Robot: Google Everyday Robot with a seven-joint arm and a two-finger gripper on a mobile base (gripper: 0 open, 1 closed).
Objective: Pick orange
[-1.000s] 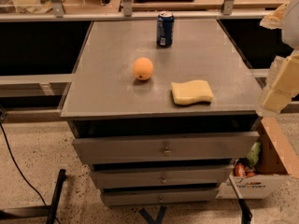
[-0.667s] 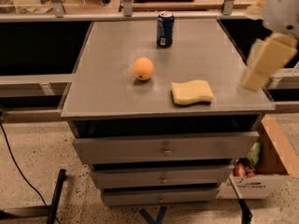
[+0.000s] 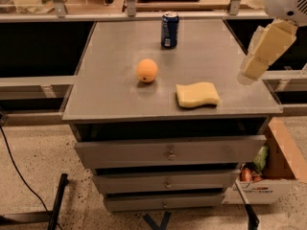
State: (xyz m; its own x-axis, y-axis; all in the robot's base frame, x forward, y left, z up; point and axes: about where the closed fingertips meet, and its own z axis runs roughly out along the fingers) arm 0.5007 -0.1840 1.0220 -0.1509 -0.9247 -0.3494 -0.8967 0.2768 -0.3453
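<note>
The orange (image 3: 147,70) is a small round fruit resting on the grey cabinet top (image 3: 110,95), left of centre. My gripper (image 3: 252,70) is a cream-coloured block at the end of the white arm (image 3: 288,1). It hangs above the right edge of the cabinet top, well to the right of the orange and apart from it. It holds nothing that I can see.
A blue soda can (image 3: 169,29) stands upright at the back of the top. A yellow wavy-edged sponge (image 3: 197,94) lies near the front, between the orange and the gripper. Drawers (image 3: 168,152) are below. A cardboard box (image 3: 273,176) sits on the floor to the right.
The arm and gripper have swung in from the far right, now over the right edge of the cabinet top. The orange, can and sponge have not moved.
</note>
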